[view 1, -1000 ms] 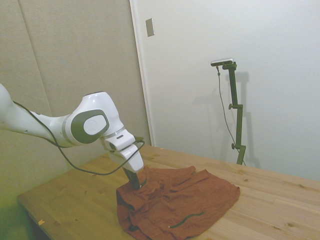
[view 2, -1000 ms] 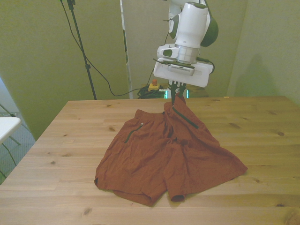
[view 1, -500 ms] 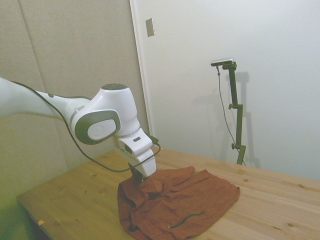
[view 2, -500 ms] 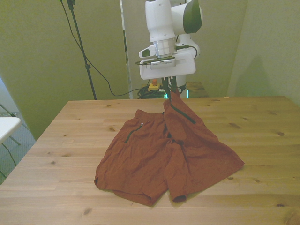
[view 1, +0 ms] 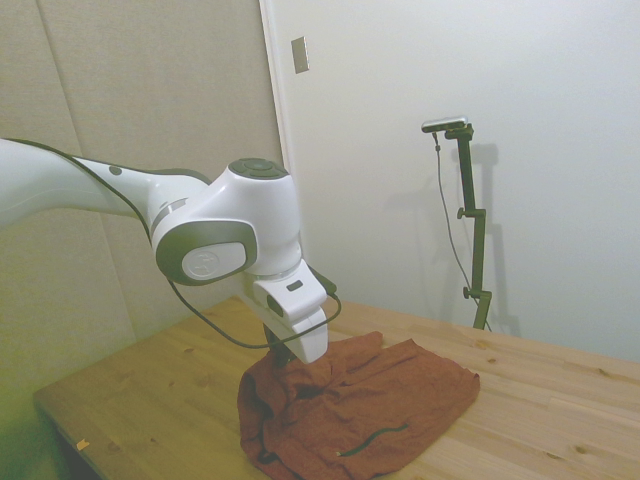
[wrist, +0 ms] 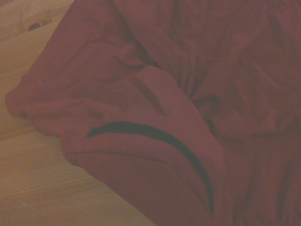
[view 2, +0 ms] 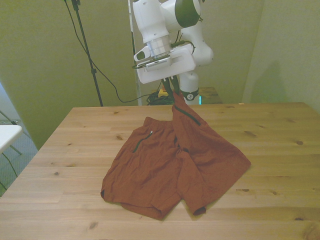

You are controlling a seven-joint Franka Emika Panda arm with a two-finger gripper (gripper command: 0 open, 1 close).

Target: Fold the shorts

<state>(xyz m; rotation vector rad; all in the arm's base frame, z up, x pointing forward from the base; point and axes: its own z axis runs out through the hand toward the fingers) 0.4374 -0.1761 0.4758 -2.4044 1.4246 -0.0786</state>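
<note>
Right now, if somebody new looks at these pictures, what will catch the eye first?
First, the rust-red crinkled cloth shorts spread over the middle of the light wooden table, one waist corner pulled up off the surface. That corner hangs from the pincer of the big white robot arm, which is shut on it above the shorts' far edge. A dark curved pocket trim shows on the raised flap.

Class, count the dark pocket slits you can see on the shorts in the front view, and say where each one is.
2. One lies on the flat half of the shorts, toward the front view's left. The other is on the lifted part under the gripper. More may be hidden in folds.
</note>
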